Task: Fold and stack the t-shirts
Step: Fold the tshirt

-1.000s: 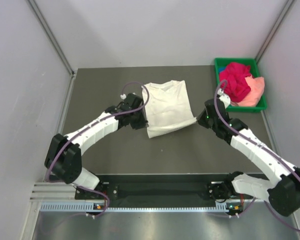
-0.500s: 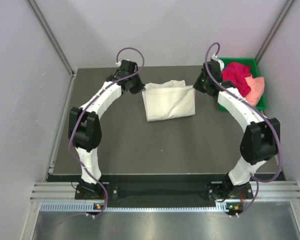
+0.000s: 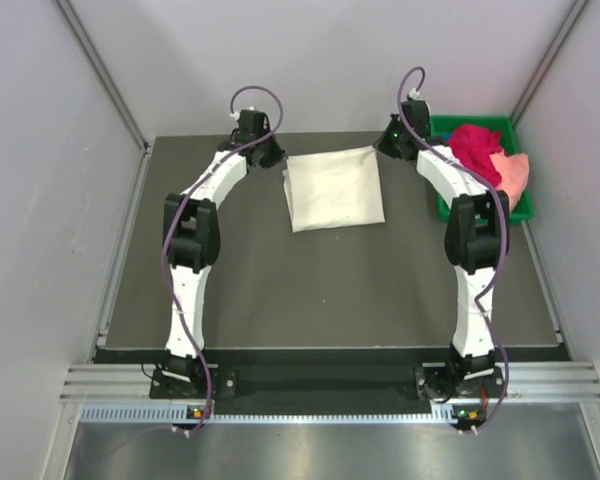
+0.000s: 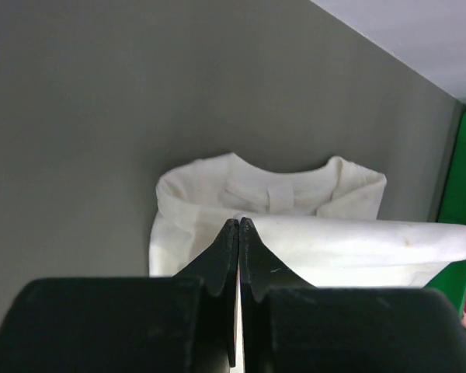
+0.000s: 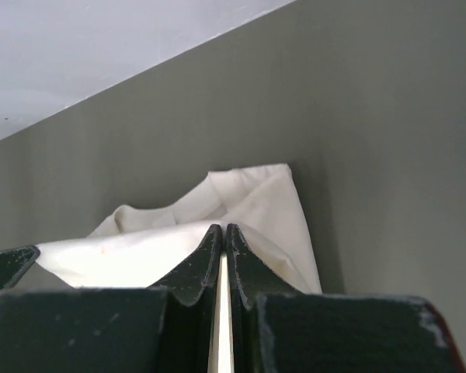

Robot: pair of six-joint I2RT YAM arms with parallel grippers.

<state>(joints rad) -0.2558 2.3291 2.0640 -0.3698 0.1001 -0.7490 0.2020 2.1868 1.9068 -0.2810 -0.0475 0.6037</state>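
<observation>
The cream-white t-shirt (image 3: 333,190) lies folded over on the dark table, its lifted edge at the far side. My left gripper (image 3: 278,163) is shut on that edge's left corner; in the left wrist view the cloth (image 4: 326,241) is pinched between the closed fingertips (image 4: 231,233), with the collar beyond. At the right corner my right gripper (image 3: 383,150) is shut on the same edge, and white cloth (image 5: 140,252) shows between its tips (image 5: 211,237). A magenta-red t-shirt (image 3: 477,150) and a peach-pink t-shirt (image 3: 517,176) lie crumpled in the green tray.
The green tray (image 3: 443,208) stands at the table's far right corner, close behind my right arm. Grey walls enclose the table (image 3: 310,290) on the left, back and right. Both arms stretch far forward over the table.
Both arms have swung from the shirt's near edge to its far edge, carrying the pinched edge with them and folding the cream-white t-shirt over itself.
</observation>
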